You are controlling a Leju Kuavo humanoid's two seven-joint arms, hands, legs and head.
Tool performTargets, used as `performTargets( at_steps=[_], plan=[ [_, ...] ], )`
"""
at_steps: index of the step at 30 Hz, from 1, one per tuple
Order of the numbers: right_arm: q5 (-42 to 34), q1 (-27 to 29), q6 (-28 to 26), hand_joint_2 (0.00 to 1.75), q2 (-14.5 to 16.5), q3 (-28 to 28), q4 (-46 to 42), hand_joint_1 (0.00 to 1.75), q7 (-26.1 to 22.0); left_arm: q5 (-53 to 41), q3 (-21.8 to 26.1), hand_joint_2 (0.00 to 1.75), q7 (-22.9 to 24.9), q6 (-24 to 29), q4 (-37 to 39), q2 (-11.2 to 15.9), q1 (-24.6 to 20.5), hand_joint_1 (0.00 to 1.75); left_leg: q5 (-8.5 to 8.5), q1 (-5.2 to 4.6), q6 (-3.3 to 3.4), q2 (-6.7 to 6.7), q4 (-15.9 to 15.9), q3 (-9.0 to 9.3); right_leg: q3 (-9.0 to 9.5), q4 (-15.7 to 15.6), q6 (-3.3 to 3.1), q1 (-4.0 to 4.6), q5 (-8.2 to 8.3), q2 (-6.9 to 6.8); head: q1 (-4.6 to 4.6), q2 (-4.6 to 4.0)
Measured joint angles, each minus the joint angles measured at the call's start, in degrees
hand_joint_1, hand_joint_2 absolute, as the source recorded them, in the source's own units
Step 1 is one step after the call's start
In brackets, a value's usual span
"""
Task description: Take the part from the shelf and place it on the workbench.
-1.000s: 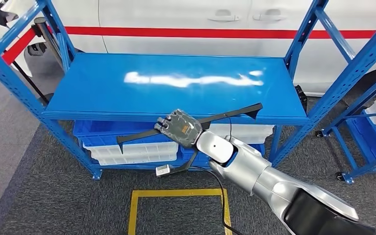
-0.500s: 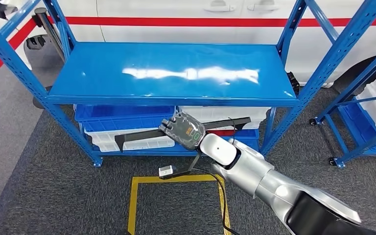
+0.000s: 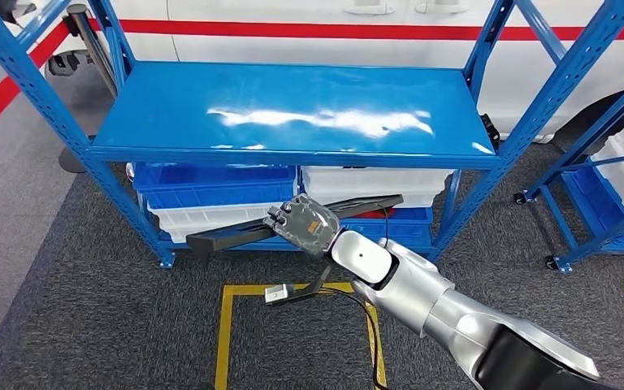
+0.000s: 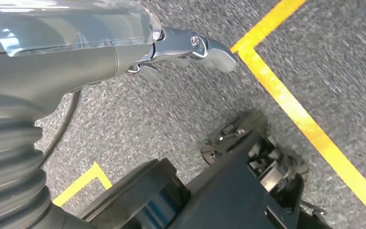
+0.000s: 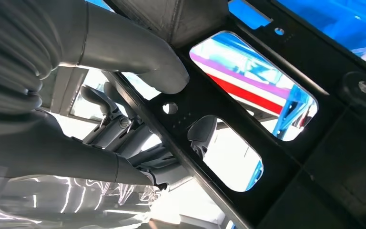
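Right hand (image 3: 302, 224) clenched on the part (image 3: 236, 234), a long black bar with cut-out windows, thumb and fingers (image 5: 124, 129) wrapped round its rim in the right wrist view. Grip near mid-length, so one end sticking out past the hand toward the shelf's left post, the other (image 3: 374, 203) toward its right post. Part held in the air in front of the shelf (image 3: 292, 154), below the top board's front edge and level with the bins (image 3: 211, 183) on the lower tier, touching neither as far as can be told. Long axis roughly parallel to the shelf's front edge, slightly tilted, the left end lower.

Left hand (image 4: 190, 47) hanging over the carpet beside a yellow floor line (image 4: 290, 105), away from the shelf; fingers partly hidden, nothing seen in them, open or curled impossible to tell.

Judged: part already off the shelf, carry to the desk not yet done. No desk in view. With the bar this long and crosswise to the shelf, both ends likely to need clearance from the posts in any turn away. Right hand plainly the carrying one.
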Motion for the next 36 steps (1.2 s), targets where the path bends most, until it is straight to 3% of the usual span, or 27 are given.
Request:
performTargets(
  at_steps=[2, 4, 12, 31, 36],
  plan=[
    [0.0, 0.1, 0.3, 1.75, 0.0, -0.4, 0.0, 1.75, 0.1, 0.2, 0.0, 1.75, 0.0, 0.0, 0.0, 0.0, 0.1, 0.0, 0.15, -0.12, 0.29, -0.06, 0.0, -0.15, -0.06, -0.1, -0.39, -0.05, 0.21, -0.02, -0.01, 0.0],
    [-0.1, 0.2, 0.4, 1.75, 0.0, -0.7, 0.0, 1.75, 0.1, 0.3, 0.0, 1.75, -0.1, 0.1, 0.0, 0.0, 0.1, 0.0, 0.31, -0.21, 0.59, -0.06, 0.0, -0.32, -0.12, -0.4, -0.31, -0.1, 0.53, -0.02, -0.01, 0.0],
    [-1.8, 0.7, 0.7, 1.75, 0.0, -1.3, 0.0, 1.75, -0.4, 0.5, 0.0, 1.75, -0.2, 0.2, 0.0, 0.0, 0.1, 0.0, 0.71, -0.46, 1.19, -0.03, 0.0, -0.94, -0.61, -0.7, 1.05, -0.36, 1.3, -0.02, -0.01, 0.0],
    [-9.3, 12.1, -6.0, 1.75, 0.6, -8.6, 3.0, 1.75, -3.1, 2.5, 0.0, 1.75, -0.9, 0.8, 0.0, 0.0, 0.9, 0.0, 0.9, -0.39, 0.93, 0.02, 0.0, -1.16, -1.15, -0.3, 1.33, -0.28, 1.25, -0.01, -0.01, 0.0],
    [-16.4, 16.3, -3.6, 1.75, 1.2, -13.3, 2.1, 1.75, -8.9, 3.5, 0.2, 1.75, -1.0, 1.0, 0.0, 0.0, 1.2, 0.0, 0.91, -0.38, 0.9, 0.04, 0.0, -1.19, -1.18, -0.3, 1.33, -0.28, 1.25, 0.02, -0.01, 0.0]
  ],
)
